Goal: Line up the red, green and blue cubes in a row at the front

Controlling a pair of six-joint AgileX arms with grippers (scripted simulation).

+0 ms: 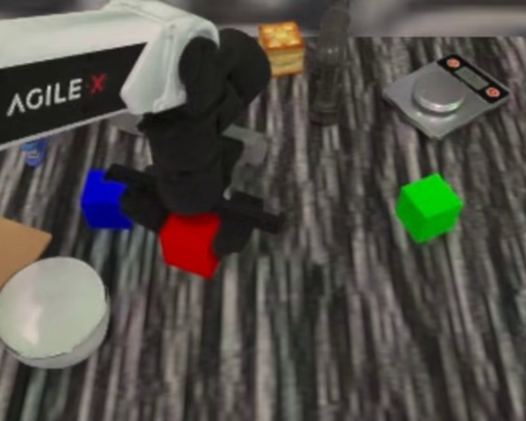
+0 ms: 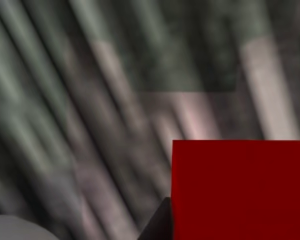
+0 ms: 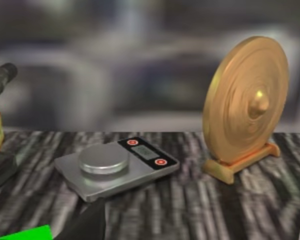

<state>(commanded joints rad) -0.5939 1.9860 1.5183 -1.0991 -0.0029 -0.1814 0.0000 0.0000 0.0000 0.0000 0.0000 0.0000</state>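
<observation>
The red cube [image 1: 191, 244] sits left of centre with my left gripper [image 1: 195, 226] shut on it, black fingers on two sides. In the left wrist view the red cube [image 2: 240, 190] fills the near corner, one dark finger [image 2: 160, 225] flat against its side; whether it is off the table I cannot tell. The blue cube [image 1: 103, 200] rests just left of the gripper. The green cube [image 1: 428, 207] stands alone at the right, and its edge shows in the right wrist view [image 3: 25, 233]. My right gripper [image 3: 132, 235] is outside the top view, open, with one finger [image 3: 87, 225] showing.
A white bowl [image 1: 95, 329] and a brown board [image 1: 4, 250] lie front left. At the back are an orange-yellow block [image 1: 280, 46], a dark tool [image 1: 329, 61] and a silver scale [image 1: 445, 94]. A golden disc on a stand [image 3: 245, 102] is beside the scale [image 3: 115, 167].
</observation>
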